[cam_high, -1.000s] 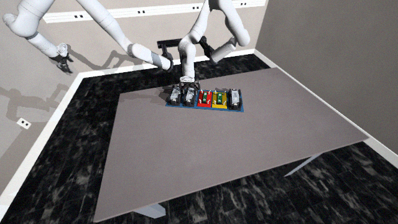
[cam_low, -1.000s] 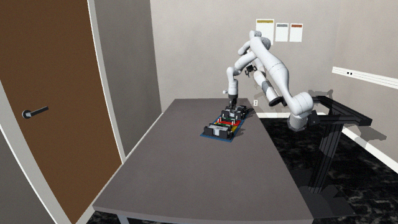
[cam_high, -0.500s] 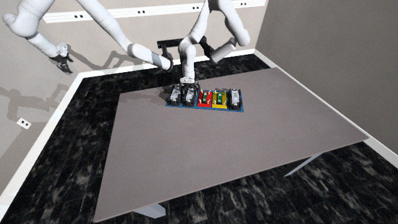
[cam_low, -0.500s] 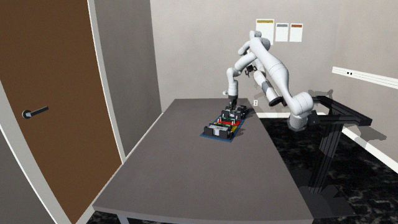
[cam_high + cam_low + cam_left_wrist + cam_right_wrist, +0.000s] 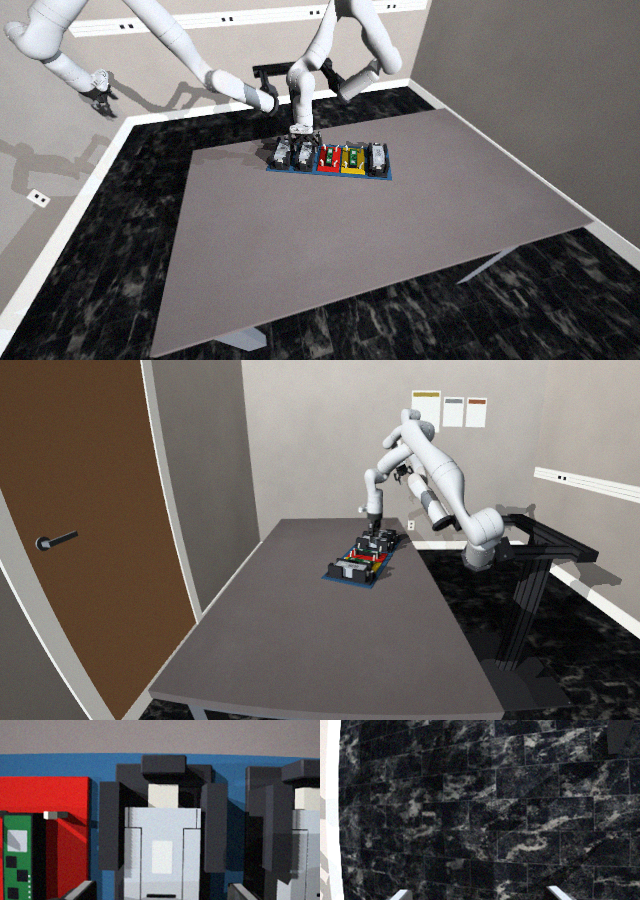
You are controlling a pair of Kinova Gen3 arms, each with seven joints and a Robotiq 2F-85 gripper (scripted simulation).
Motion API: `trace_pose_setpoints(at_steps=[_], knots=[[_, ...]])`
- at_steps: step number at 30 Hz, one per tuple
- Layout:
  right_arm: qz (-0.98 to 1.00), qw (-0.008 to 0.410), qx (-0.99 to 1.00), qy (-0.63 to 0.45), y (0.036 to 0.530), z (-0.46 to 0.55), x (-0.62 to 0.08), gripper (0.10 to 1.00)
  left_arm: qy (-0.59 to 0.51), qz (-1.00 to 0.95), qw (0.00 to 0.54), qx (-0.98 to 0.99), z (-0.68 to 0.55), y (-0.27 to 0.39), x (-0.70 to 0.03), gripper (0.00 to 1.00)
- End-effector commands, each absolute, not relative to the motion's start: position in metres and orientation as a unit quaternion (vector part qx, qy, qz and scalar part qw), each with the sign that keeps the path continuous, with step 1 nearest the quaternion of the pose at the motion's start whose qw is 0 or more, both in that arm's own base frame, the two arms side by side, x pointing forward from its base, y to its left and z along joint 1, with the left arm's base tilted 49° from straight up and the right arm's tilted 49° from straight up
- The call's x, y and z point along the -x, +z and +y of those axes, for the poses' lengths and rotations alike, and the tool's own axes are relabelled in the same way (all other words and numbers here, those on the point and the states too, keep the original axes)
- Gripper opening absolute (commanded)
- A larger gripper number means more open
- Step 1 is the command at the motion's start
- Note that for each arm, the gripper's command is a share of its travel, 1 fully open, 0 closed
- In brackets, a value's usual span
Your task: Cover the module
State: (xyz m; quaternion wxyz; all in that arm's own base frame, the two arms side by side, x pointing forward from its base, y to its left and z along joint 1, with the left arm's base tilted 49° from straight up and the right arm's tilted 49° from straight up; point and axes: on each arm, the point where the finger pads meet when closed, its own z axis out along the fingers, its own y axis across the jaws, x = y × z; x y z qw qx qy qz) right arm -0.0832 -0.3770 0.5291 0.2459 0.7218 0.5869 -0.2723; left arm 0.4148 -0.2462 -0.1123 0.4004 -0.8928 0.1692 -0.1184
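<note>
Pale walls and a dark marbled floor [image 5: 120,250] [image 5: 481,812] surround the tabletop [image 5: 320,225] [image 5: 310,640] in the top view. A blue board [image 5: 327,174] [image 5: 371,586] [image 5: 108,760] lies on it, above the middle of the frame. From left to right it carries an outer cover [image 5: 281,153] [image 5: 313,844], an inner cover [image 5: 304,156] [image 5: 162,852], a red plate [image 5: 329,169] [image 5: 372,558] [image 5: 72,792], a yellow base plate [image 5: 353,171] [image 5: 376,565] and an end cover [image 5: 378,157] [image 5: 351,565]. All three covers sit in black holders; which one fits cannot be told by eye. The green module [image 5: 353,157] on the yellow plate is uncovered. The left jaws [image 5: 305,143] [image 5: 374,531] are over the inner cover, while the right jaws [image 5: 107,109] [image 5: 401,474] hang at the upper left, well apart from the board.

In the exterior view, the end cover is nearest, just right of the frame's centre, and the left jaws point down over the far part of the board. The right jaws show higher up, against the wall.

The left wrist view has the left jaws wide open at the bottom edge, one finger on each side of the inner cover, with nothing gripped. The outer cover is cut off at the right edge, the red plate at the left.

In the right wrist view the right jaws are wide open and bare at the bottom, floor behind them.
</note>
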Motion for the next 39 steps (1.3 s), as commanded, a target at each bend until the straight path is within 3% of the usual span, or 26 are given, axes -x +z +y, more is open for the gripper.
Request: trace_pose_setpoints(at_steps=[1, 39], knots=[[0.586, 0.246, -0.722, -0.273, 0.5296, -0.3768, 0.0835, 0.999, -0.118, 0.171, 0.400, 0.893, -0.2454, -0.1132, -0.4140, 0.999], [0.586, 0.246, -0.722, -0.273, 0.5296, -0.3768, 0.0835, 0.999, -0.117, 0.171, 0.401, 0.893, -0.2378, -0.1205, -0.4173, 0.999]])
